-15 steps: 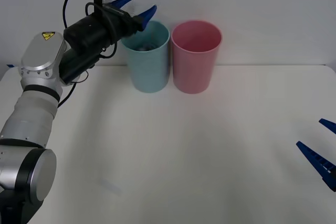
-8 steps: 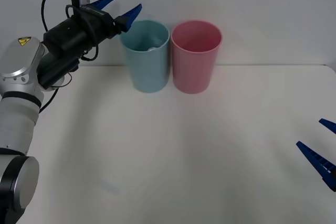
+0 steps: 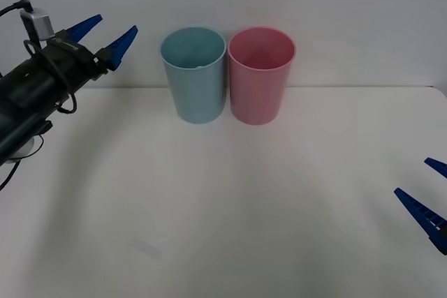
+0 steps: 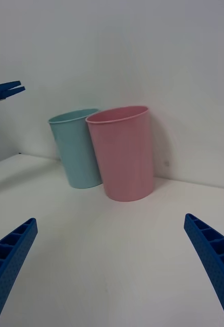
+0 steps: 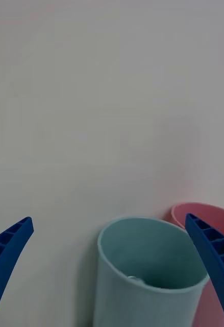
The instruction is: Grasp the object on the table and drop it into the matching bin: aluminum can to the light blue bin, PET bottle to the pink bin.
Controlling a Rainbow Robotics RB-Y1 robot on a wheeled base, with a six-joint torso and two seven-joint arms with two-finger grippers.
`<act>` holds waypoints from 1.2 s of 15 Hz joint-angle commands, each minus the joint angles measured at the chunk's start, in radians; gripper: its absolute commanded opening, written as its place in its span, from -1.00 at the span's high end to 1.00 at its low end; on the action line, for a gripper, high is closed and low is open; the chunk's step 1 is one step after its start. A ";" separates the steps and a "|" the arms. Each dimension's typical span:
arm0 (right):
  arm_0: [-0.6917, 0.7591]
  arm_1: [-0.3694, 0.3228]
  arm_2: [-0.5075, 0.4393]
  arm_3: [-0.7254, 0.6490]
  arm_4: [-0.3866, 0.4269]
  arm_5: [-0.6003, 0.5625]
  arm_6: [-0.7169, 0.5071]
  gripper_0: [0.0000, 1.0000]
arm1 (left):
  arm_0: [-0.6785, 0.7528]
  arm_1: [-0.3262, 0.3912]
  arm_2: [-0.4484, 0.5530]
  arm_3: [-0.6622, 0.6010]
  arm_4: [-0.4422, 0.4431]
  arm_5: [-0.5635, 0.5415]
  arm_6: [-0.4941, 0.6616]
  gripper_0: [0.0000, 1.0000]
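- Front view: the left gripper [image 3: 102, 35] hangs wide open and empty at upper left, level with the blue bin's [image 3: 193, 78] rim and apart from it. The pink bin [image 3: 260, 78] touches the blue bin's right side. The right gripper [image 3: 427, 193] sits open and empty at the lower right edge, far from both bins. The white table [image 3: 230, 207] meets a plain wall.
- Right wrist view: both bins stand upright at centre.
- Left wrist view: a silvery glint inside the blue bin is probably the can [image 5: 133, 278].

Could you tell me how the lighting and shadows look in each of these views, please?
Front view: even, soft light; the blue bin and pink bin cast faint shadows on the white table. Right wrist view: a soft shadow falls on the wall beside the pink bin, no glare. Left wrist view: a small bright glint sits inside the blue bin.
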 commanded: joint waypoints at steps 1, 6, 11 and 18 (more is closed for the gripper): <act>0.000 0.000 0.000 0.000 0.000 0.000 0.000 -1.00 | 0.118 0.006 0.112 -0.067 0.014 -0.090 0.000 -1.00; 0.000 0.000 0.000 0.000 0.000 0.000 0.000 -1.00 | 0.317 0.006 0.289 -0.162 0.026 -0.227 -0.002 -1.00; 0.000 0.000 0.000 0.000 0.000 0.000 0.000 -1.00 | 0.535 0.013 0.382 -0.256 0.097 -0.282 -0.055 -1.00; 0.000 0.000 0.000 0.000 0.000 0.000 0.000 -1.00 | 0.757 0.029 0.438 -0.271 0.209 -0.365 -0.244 -1.00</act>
